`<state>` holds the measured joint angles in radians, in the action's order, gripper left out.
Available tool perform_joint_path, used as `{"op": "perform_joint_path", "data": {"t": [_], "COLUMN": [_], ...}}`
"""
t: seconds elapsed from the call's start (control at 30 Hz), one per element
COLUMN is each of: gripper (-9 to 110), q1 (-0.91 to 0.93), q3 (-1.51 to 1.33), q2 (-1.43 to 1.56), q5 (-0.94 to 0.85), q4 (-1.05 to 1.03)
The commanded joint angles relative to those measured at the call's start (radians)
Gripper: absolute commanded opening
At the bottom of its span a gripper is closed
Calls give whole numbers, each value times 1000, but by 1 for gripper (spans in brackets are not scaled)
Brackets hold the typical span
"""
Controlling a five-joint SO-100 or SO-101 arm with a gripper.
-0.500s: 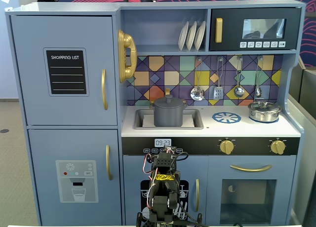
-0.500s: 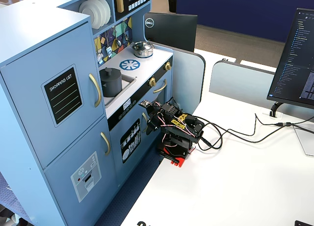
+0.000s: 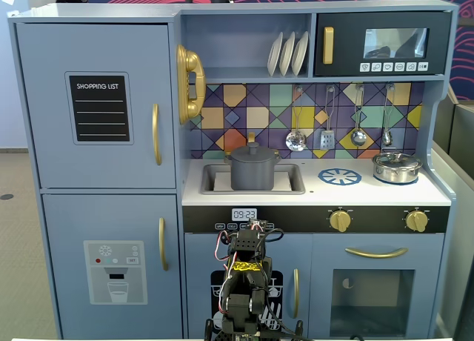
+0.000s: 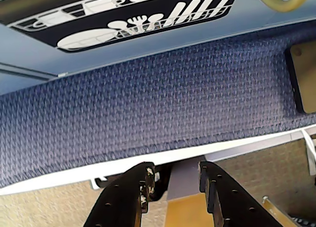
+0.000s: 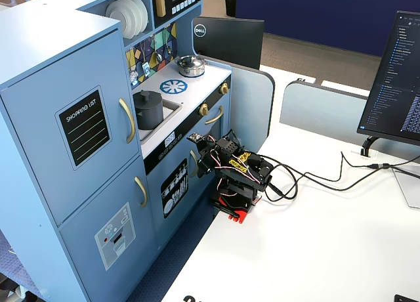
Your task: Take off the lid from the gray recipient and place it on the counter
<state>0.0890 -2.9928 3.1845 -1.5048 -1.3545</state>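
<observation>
The gray recipient (image 3: 252, 170) stands upright in the counter's (image 3: 318, 191) sink recess, the lid (image 3: 252, 151) flat on top, knob up. The tool (image 4: 174, 180), fingers apart, holds nothing.

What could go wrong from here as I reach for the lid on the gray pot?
1. The matte dark-gray stockpot stands in the sink recess, so a skewed pull on its lid's small knob could tip it.
2. The folded arm's gripper sits well below the pale counter; rising, it could hit the front edge.

Office: desk monitors (image 5: 394, 79), carpet (image 4: 148, 108)
</observation>
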Motion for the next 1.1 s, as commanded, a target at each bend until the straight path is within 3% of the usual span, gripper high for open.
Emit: {"op": "perform_joint_path", "data": {"t": [0.0, 0.47, 0.77, 1.07], "gripper": [0, 2, 14, 16], "q1": [-9, -12, -54, -57], "q3": [137, 844, 913, 946], "q2": [-8, -350, -468, -600], "q5": [92, 43, 0, -49], "q4": [-75, 457, 818, 988]}}
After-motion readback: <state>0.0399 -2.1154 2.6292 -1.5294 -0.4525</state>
